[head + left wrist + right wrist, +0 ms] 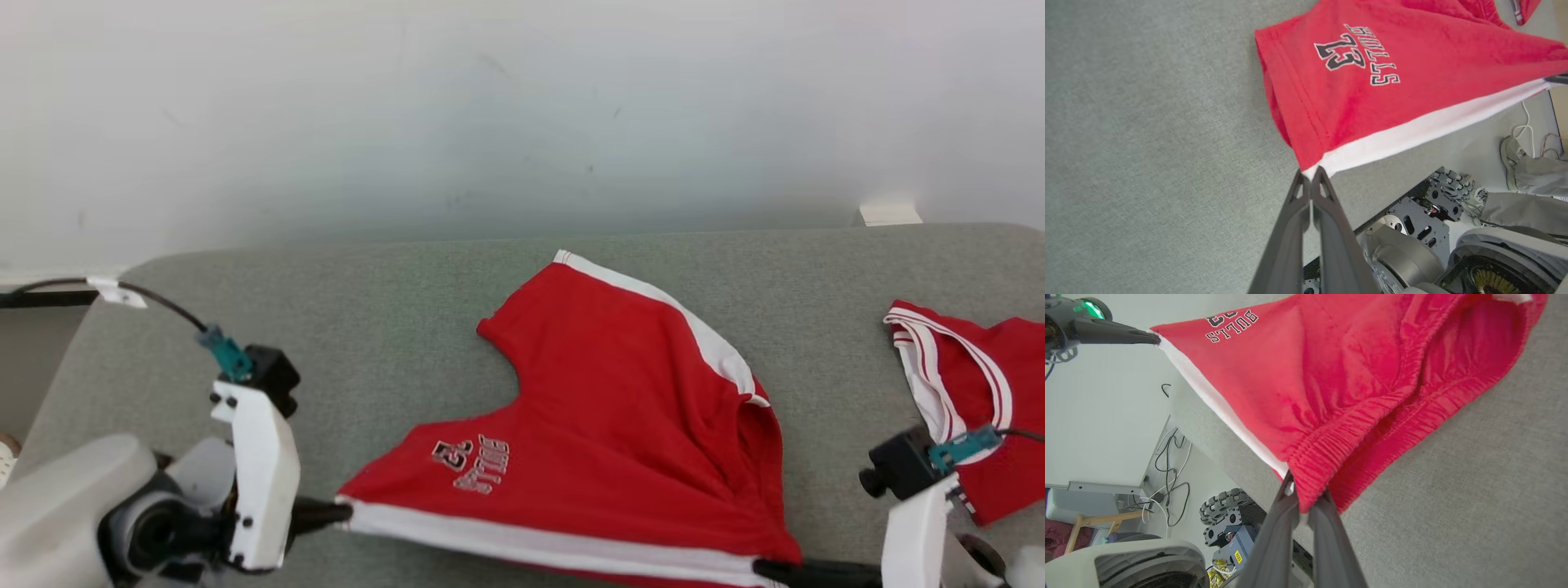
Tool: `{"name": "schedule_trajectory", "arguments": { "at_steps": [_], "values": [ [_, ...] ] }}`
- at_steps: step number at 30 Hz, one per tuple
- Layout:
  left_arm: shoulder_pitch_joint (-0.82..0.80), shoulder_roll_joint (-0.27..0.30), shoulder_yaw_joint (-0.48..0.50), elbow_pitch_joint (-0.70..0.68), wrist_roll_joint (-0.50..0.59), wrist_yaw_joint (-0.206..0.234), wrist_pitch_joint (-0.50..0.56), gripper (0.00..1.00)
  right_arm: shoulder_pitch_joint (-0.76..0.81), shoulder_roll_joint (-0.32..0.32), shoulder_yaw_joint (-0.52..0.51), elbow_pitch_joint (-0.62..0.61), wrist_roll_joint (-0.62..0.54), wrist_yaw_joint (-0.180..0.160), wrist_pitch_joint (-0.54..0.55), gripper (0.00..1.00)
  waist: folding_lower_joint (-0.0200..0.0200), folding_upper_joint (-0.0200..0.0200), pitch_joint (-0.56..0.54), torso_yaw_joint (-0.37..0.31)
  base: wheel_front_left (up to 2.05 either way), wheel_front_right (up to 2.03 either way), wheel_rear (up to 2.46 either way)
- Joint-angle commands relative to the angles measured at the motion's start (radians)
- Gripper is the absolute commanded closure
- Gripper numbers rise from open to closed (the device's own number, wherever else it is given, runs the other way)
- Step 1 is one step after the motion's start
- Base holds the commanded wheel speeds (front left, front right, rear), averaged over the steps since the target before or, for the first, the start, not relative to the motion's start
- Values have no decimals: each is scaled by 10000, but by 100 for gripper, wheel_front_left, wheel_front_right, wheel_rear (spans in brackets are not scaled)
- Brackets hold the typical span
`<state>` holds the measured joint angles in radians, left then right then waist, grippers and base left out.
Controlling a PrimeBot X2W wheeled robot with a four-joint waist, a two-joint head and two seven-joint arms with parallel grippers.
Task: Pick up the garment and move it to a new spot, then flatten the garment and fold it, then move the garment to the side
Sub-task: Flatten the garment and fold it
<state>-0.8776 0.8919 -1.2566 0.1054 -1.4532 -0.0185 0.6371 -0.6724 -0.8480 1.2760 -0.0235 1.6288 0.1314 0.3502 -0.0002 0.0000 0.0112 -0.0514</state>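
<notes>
Item: red soft-knit shorts (620, 425), white side stripe. Light, limp and prone to sag, so you want corner holds. Your left gripper (1310, 176) is clamped on the hem corner and your right gripper (1303, 496) on the elastic waistband. The stripe edge is taut between them; the rest trails on the grey felt tabletop (367, 327).

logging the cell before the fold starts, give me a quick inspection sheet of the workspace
surface: grey cloth-covered table
job's things: red shorts, white-striped edge stretched between both grippers, rest on the table
clutter: second red garment at the table's right end
grippers: left gripper shut on the hem corner; right gripper shut on the waistband corner
cables: black cable to the left wrist camera; loose cables on the floor
surroundings: white wall; a person's shoe on the floor
</notes>
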Motion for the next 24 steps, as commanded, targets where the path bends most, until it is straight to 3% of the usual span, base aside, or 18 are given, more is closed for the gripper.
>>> {"name": "schedule_trajectory", "arguments": {
  "at_steps": [1,8,11,17,24],
  "values": [
    [161,103,12,-123,-66,47,27,100,167,-120,-2,-85,-14,-18,-25,100,2,0,-20,-34,0,0,0],
    [640,1169,12,-2002,-499,833,492,100,673,-883,-41,-1268,132,-18,-502,100,2,0,-86,-288,0,0,0],
    [462,1346,125,-2277,-509,1064,547,100,582,-1002,-146,-1438,236,-18,-714,100,2,0,29,-398,0,0,0],
    [-233,1014,461,-1696,-284,1002,559,100,273,-599,-741,-1367,962,-18,-1446,100,2,0,629,-626,0,0,0],
    [-1565,203,992,-353,-126,663,794,100,-63,-237,-1387,-788,1616,-19,-2102,100,2,0,1712,-995,0,0,0]
  ]
}}
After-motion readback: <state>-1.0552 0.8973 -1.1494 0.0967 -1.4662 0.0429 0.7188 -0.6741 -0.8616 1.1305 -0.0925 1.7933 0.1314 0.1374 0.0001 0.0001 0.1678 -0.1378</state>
